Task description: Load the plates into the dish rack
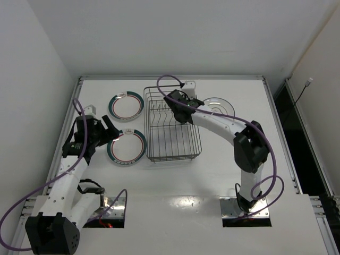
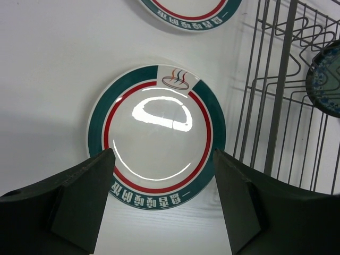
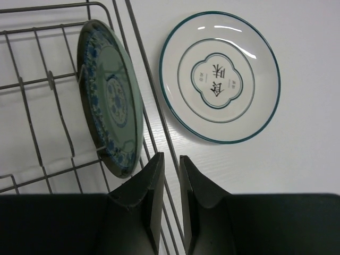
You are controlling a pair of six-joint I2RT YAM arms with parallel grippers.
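Two white plates with teal-and-red rim bands lie flat left of the dish rack (image 1: pixel 173 158), one farther (image 1: pixel 126 106) and one nearer (image 1: pixel 127 147). My left gripper (image 1: pixel 111 131) is open and empty, its fingers either side of the nearer plate's near edge (image 2: pixel 159 135) and above it. The small teal patterned plate (image 3: pixel 109 95) stands on edge in the rack's slots (image 3: pixel 142 53). My right gripper (image 3: pixel 171 156) hovers over the rack's right rim, fingers closed to a thin gap, holding nothing. The white plate with thin dark rim (image 3: pixel 220 77) lies flat right of the rack.
The rack's wires (image 2: pixel 279 106) stand close to the right of the left gripper. The farther banded plate (image 2: pixel 191 13) lies just beyond the nearer one. Raised table borders run along the back and sides. A purple cable loops over the rack's far end (image 1: pixel 164 79).
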